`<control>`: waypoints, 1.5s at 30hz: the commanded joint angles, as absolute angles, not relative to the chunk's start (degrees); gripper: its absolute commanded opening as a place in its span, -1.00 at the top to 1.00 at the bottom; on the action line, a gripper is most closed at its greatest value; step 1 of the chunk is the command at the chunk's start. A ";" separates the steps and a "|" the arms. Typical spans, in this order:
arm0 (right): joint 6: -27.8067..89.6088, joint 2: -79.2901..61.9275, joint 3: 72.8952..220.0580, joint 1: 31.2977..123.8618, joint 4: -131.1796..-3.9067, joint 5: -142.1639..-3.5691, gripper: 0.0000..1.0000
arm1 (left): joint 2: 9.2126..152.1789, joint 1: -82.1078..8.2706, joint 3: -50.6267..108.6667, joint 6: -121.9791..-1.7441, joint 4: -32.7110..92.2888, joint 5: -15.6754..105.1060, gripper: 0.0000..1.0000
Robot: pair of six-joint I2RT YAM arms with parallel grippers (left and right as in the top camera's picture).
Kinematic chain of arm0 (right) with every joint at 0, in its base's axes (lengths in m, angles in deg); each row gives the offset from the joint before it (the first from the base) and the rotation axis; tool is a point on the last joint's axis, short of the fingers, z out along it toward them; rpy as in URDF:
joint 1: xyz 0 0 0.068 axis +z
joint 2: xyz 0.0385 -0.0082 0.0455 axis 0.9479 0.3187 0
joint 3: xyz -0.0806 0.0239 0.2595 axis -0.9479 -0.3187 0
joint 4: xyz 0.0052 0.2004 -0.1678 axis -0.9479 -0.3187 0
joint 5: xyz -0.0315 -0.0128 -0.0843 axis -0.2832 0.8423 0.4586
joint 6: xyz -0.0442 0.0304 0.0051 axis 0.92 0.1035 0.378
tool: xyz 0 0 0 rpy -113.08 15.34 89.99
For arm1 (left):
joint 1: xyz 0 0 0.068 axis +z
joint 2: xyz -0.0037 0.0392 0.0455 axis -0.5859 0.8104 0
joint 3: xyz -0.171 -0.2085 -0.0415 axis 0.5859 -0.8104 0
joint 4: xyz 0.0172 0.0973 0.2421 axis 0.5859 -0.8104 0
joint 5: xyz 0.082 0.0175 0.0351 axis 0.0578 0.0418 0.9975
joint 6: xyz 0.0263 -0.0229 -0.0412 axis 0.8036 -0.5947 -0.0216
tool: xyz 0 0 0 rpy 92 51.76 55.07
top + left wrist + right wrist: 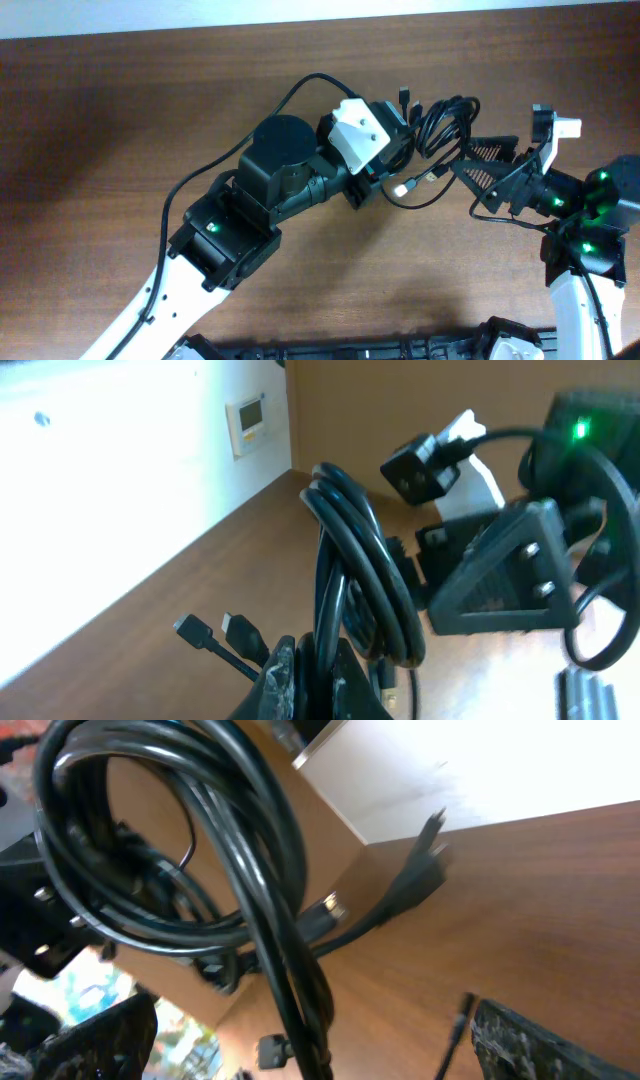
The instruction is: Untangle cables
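The cables (445, 120) are a bundle of glossy black loops near the table's far middle, with plug ends sticking out and a pale-tipped plug (405, 187) hanging below. My left gripper (398, 140) is shut on the bundle; in the left wrist view its fingers (318, 682) pinch several strands of the cables (350, 560), with two small plugs (215, 630) to the left. My right gripper (472, 166) is open just right of the bundle. In the right wrist view the cables (240, 870) run down between its wide-apart fingers (320, 1055), and a metal-tipped plug (330, 907) shows behind them.
The brown wooden table (150, 110) runs under both arms. A white wall (100, 510) stands along the table's far edge. The left arm's thick black wire (200, 180) loops beside its body. The right arm's base (590, 260) is at the right edge.
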State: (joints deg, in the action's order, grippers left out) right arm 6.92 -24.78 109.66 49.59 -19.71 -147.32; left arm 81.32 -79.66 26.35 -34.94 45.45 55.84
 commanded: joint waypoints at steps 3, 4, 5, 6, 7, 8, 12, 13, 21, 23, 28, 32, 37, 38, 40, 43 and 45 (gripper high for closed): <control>7.89 -24.76 109.75 49.15 -19.47 -151.10 -0.98 | 79.53 -79.42 27.80 -24.43 43.15 67.42 1.00; 6.53 -24.76 109.75 49.15 -19.51 -149.97 -0.98 | 79.53 -79.42 27.80 -24.43 42.76 70.27 1.00; 5.44 -24.76 109.75 49.15 -19.49 -148.94 -0.98 | 79.53 -79.42 27.80 -24.43 42.54 72.47 1.00; 4.50 -24.76 109.75 49.15 -19.49 -147.72 -0.97 | 79.53 -79.42 27.80 -24.43 42.43 73.92 1.00; 3.49 -24.76 109.75 49.15 -19.51 -146.51 -0.97 | 79.53 -79.42 27.80 -24.43 42.43 74.97 1.00; 2.25 -24.76 109.75 49.15 -19.51 -145.05 -0.97 | 79.53 -79.42 27.80 -24.43 42.35 76.56 1.00; -1.86 -24.76 109.75 49.22 -19.47 -141.49 -0.97 | 79.53 -79.42 27.80 -24.45 41.54 79.93 1.00; -2.30 -24.78 109.75 49.29 -19.47 -141.57 -0.97 | 79.53 -79.42 27.80 -24.45 41.36 80.34 1.00; -6.76 -25.81 112.61 49.37 -19.53 -141.22 -0.97 | 79.53 -77.89 27.80 -26.27 40.09 81.83 1.00; -8.16 -25.85 114.29 49.37 -19.58 -140.66 -0.97 | 79.53 -77.19 27.80 -27.43 39.79 81.85 1.00; -10.06 -25.83 119.56 49.37 -23.45 -137.36 -0.97 | 79.53 -75.49 27.80 -32.50 39.07 81.81 1.00; -9.32 -25.74 122.90 49.37 -29.39 -133.86 -0.97 | 79.53 -75.44 27.80 -33.55 39.05 81.83 1.00; 4.06 -25.72 127.95 49.40 -51.88 -124.46 -0.97 | 79.53 -75.44 27.80 -33.96 38.98 81.81 1.00; 7.62 -25.70 129.20 49.44 -57.70 -121.42 -0.97 | 79.53 -75.44 27.80 -33.96 38.98 81.81 1.00; 15.05 -25.61 132.15 50.31 -68.69 -114.23 -0.97 | 79.53 -75.44 27.80 -33.94 39.05 81.81 1.00; 21.42 -25.46 135.87 53.18 -78.07 -105.86 -0.97 | 79.53 -75.44 27.80 -33.94 39.05 81.78 1.00; 23.78 -25.46 137.74 55.84 -81.41 -101.55 -0.97 | 79.53 -75.44 27.80 -33.94 39.11 81.76 1.00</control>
